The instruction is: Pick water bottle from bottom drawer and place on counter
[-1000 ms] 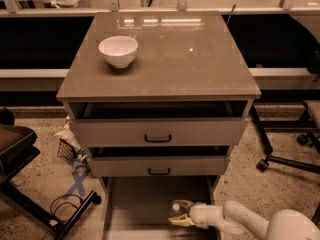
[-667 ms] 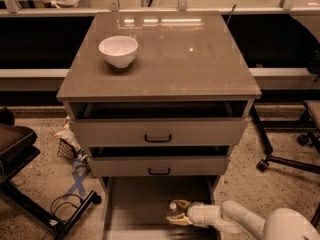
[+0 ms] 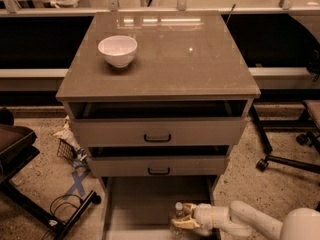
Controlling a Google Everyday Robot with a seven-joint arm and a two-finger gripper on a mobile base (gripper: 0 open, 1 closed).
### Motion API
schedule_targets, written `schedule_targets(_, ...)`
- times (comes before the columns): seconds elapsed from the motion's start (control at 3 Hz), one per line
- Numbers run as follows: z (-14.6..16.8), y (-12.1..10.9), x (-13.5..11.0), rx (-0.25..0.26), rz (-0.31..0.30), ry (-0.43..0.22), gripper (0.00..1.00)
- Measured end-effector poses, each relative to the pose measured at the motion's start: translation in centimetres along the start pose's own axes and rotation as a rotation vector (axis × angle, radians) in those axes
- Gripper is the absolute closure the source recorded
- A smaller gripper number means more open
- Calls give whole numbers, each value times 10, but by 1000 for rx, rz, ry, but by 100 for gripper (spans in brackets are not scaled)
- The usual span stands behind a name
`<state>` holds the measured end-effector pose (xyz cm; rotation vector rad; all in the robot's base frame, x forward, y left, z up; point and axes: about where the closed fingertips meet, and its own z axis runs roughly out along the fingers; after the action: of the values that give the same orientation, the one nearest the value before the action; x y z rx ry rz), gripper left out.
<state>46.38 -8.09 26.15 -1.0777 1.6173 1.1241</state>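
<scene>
The water bottle (image 3: 176, 215), clear with a white cap, is in the bottom drawer (image 3: 142, 204), near the right side of its front part. My gripper (image 3: 183, 217) reaches in from the lower right, with one yellowish finger on each side of the bottle, closed against it. The bottle is low in the drawer, and I cannot tell whether it is lifted off the floor. The counter (image 3: 175, 59) is the glossy top slab of the cabinet, well above the gripper.
A white bowl (image 3: 118, 50) stands on the counter's left rear part. The two upper drawers (image 3: 158, 131) are pulled slightly out and overhang the bottom drawer. Office chair bases stand at the right (image 3: 285, 159) and a dark chair at the left (image 3: 15, 149). Cables and litter lie at the lower left.
The gripper has closed on the bottle in the bottom drawer and risen a little. Nothing else has moved.
</scene>
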Motion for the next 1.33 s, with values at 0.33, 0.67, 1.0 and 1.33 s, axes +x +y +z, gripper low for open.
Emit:
schedule_targets(0.33, -47, 36, -117, -79, 131, -62, 100)
schedule_targets(0.67, -76, 36, -198, -77, 143, -71, 100)
schedule_targets(1.0, -100, 33, -279, -29, 96, -84, 100)
schedule_targets(1.33, -123, 37, -341, 31, 36, -86, 100)
